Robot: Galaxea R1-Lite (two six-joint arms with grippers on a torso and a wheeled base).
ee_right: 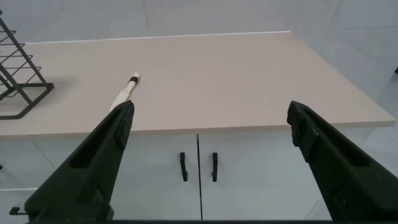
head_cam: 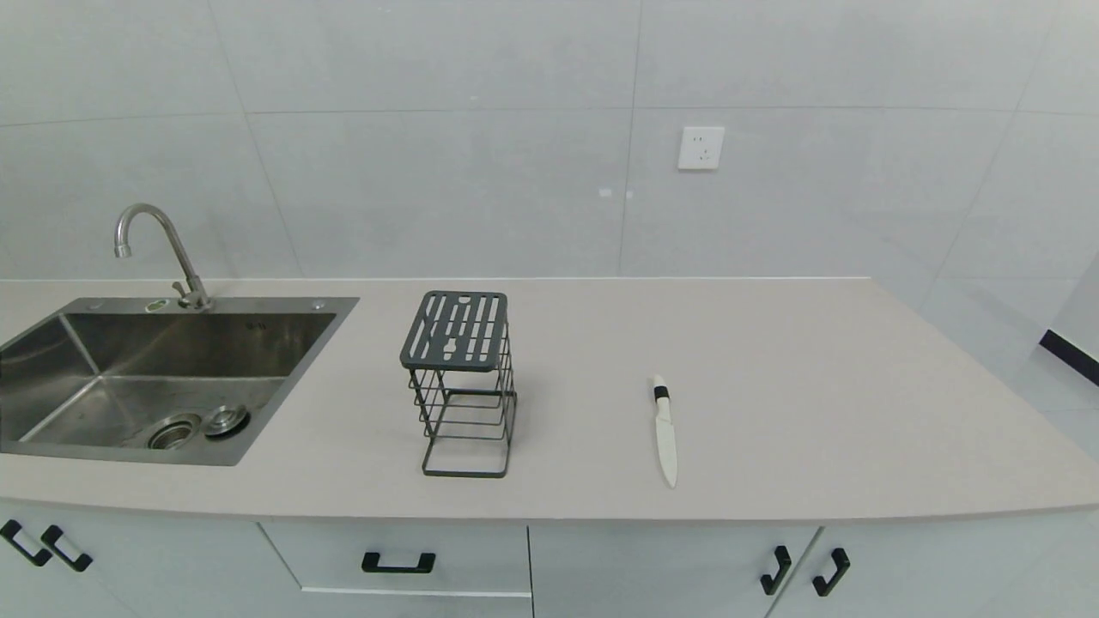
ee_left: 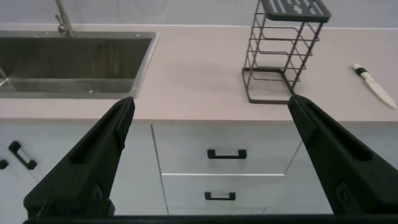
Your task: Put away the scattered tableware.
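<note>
A white knife (head_cam: 664,427) with a black band lies flat on the beige counter (head_cam: 773,360), its blade tip toward the front edge. To its left stands a dark wire knife rack (head_cam: 459,395) with a slotted top. The rack (ee_left: 283,53) and the knife (ee_left: 373,84) also show in the left wrist view, beyond my open left gripper (ee_left: 211,155), which is held above counter height. My right gripper (ee_right: 208,155) is open too, above counter height in front of the counter, with the knife (ee_right: 124,93) lying beyond its fingers and the rack's foot (ee_right: 18,87) farther off.
A steel sink (head_cam: 137,378) with a curved tap (head_cam: 159,253) is set into the counter's left end. Drawers and doors with black handles (head_cam: 397,562) run below the counter. A wall socket (head_cam: 701,148) sits on the tiled wall.
</note>
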